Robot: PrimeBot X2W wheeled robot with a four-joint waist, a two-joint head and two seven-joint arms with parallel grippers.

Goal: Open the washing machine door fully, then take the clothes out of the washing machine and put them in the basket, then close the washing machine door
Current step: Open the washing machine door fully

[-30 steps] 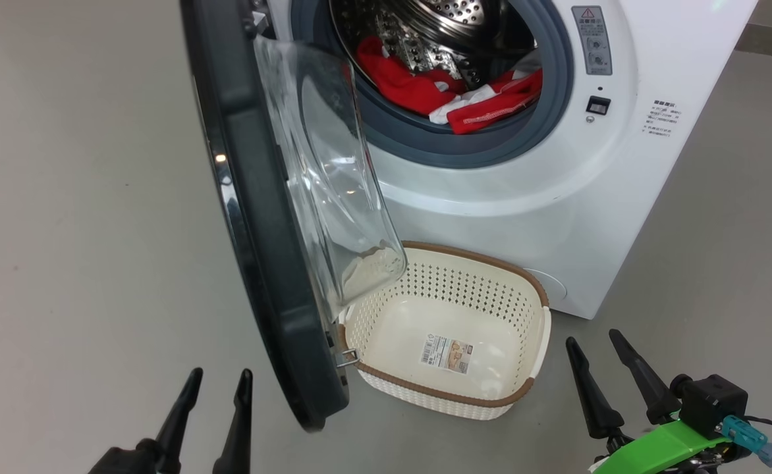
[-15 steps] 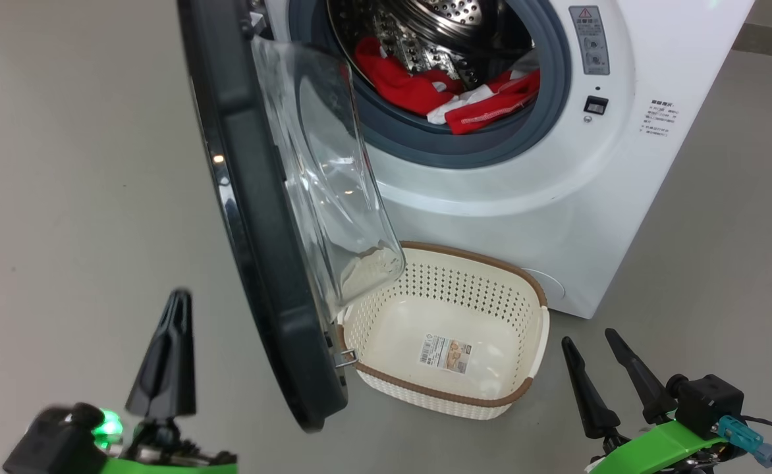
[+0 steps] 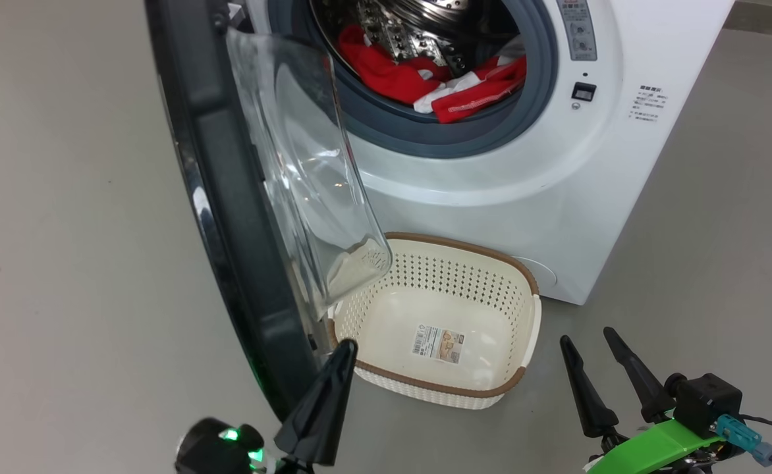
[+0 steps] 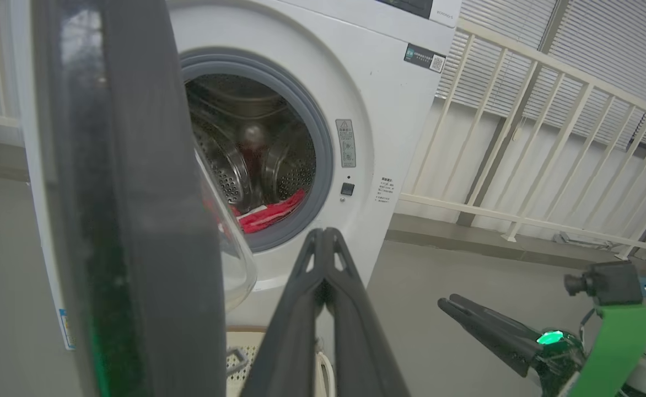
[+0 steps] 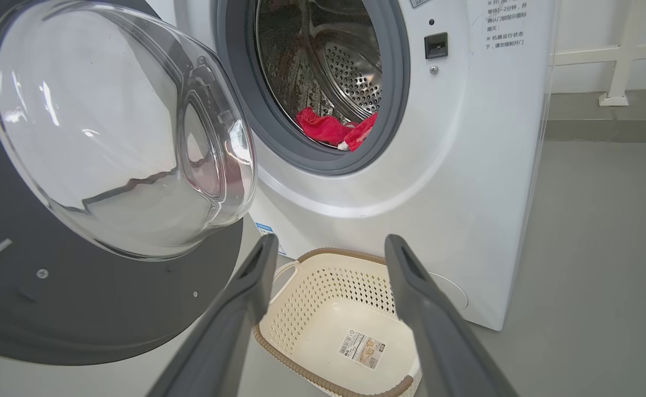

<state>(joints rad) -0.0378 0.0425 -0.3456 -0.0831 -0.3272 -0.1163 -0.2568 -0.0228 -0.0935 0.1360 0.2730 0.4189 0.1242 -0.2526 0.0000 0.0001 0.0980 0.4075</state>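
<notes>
The white washing machine [image 3: 557, 171] stands with its door [image 3: 218, 217] swung out, the black rim edge-on to the head view and the glass bowl [image 3: 300, 171] facing the drum. Red and white clothes [image 3: 425, 82] lie at the drum's front lip, also clothes [image 5: 334, 129]. The cream basket [image 3: 524, 329] sits on the floor below the opening with only a paper label inside. My left gripper [image 3: 345, 347] is shut on nothing, its tip by the door's lower inner edge; contact cannot be told. My right gripper [image 3: 587, 339] is open, right of the basket.
Grey floor [image 3: 63, 263] spreads left of the door and right of the machine. A white railing [image 4: 521, 138] runs behind the machine's right side. In the left wrist view the door rim [image 4: 135, 209] stands close on the left.
My left gripper has shut and swung right, from left of the door to its lower inner edge by the basket. The head camera has shifted slightly. The right arm has stayed put.
</notes>
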